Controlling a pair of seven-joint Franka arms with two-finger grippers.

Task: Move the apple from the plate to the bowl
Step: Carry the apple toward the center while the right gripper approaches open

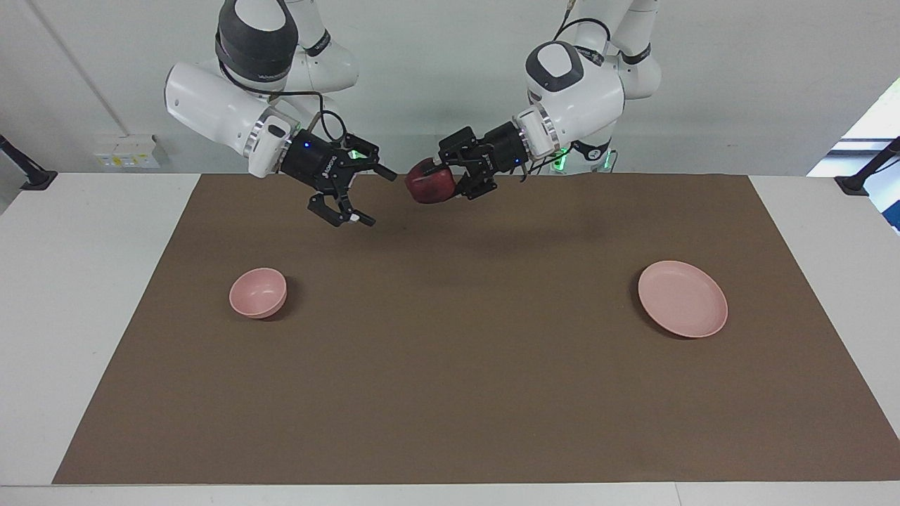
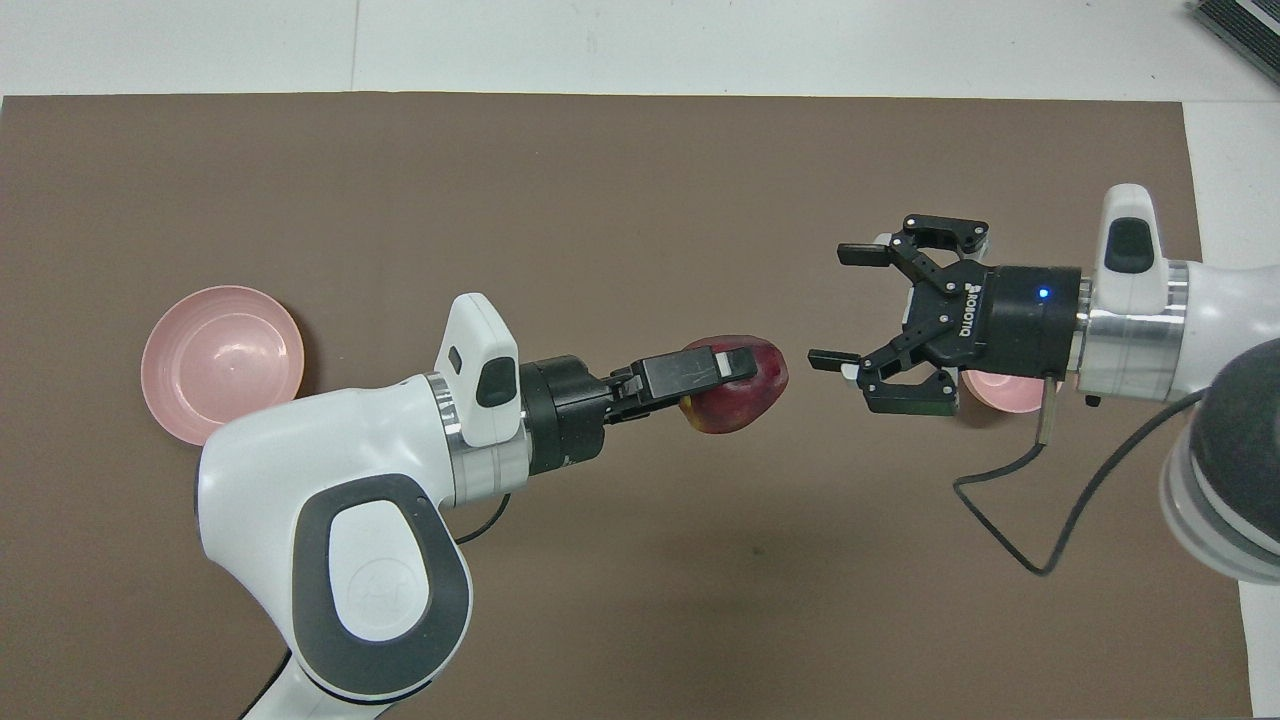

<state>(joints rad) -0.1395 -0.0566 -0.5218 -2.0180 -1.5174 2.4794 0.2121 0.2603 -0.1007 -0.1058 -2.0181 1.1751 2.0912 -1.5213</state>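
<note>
Left hand (image 1: 434, 184) gripping apple (image 1: 427, 190), aloft

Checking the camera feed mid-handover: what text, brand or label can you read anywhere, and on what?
"ROBOTIQ": white letters on the black body of the right gripper, overhead view.
An embossed emblem on the left arm's grey joint cover: too faint to read.
A line of print on the right arm's dark joint, facing view: too small to read.
Nothing on the apple, plate or bowl.

A robotics lab: two white Franka arms (image 1: 211, 105) mounted at a white table (image 1: 84, 295) covered by a brown mat (image 1: 450, 365), against a bare pale wall (image 1: 738, 84).
</note>
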